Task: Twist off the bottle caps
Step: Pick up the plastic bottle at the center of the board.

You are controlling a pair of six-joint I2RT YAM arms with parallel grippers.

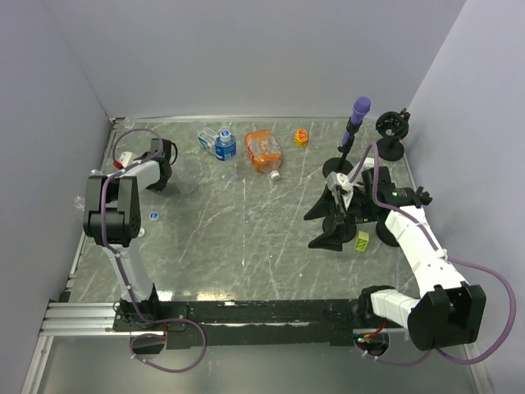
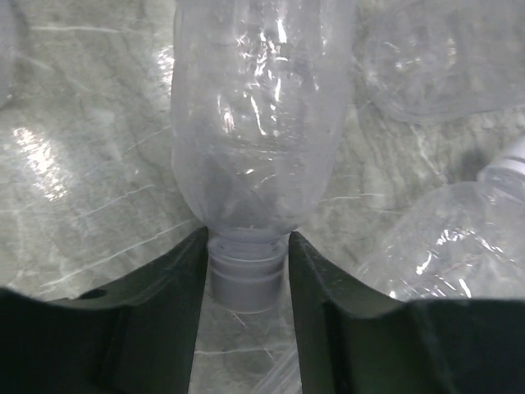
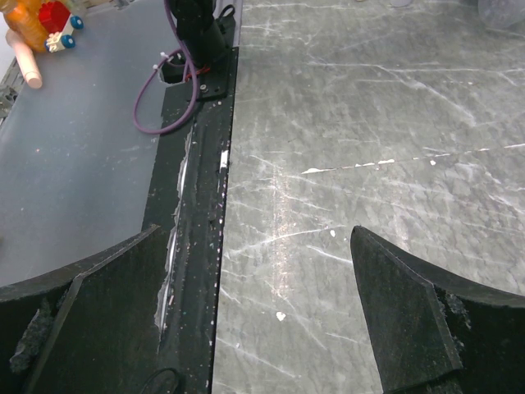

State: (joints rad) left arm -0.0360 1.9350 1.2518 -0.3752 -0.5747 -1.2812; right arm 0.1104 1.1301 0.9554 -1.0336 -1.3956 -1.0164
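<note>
Straddling the white cap [image 2: 246, 283] of a clear bottle [image 2: 258, 115] at the far left of the table [image 2: 90, 164], my left gripper [image 2: 246, 238] has its jaws part-way open. One finger sits just beside each flank of the cap, but I cannot tell whether they pinch it yet. To do this well I would seat the pads square on the cap's side wall, not on the neck ring above it. Then I would squeeze firmly and roll the wrist about the bottle's long axis. The bottle lies on its side, thin and crumpled, with nothing pinning it. I judge it may spin with the cap unless its body is steadied. It looks empty, and so does a second bottle [image 2: 443, 246] just beside it. A loose blue cap [image 1: 154, 216] lies on the table nearer me. Further right, toward the far edge, are a blue-labelled bottle [image 1: 225, 146] and an orange container [image 1: 262, 151]; I cannot make out their contents. My right gripper [image 3: 258, 234] hangs fully open over bare table by the near rail [image 3: 197, 205], holding nothing.
</note>
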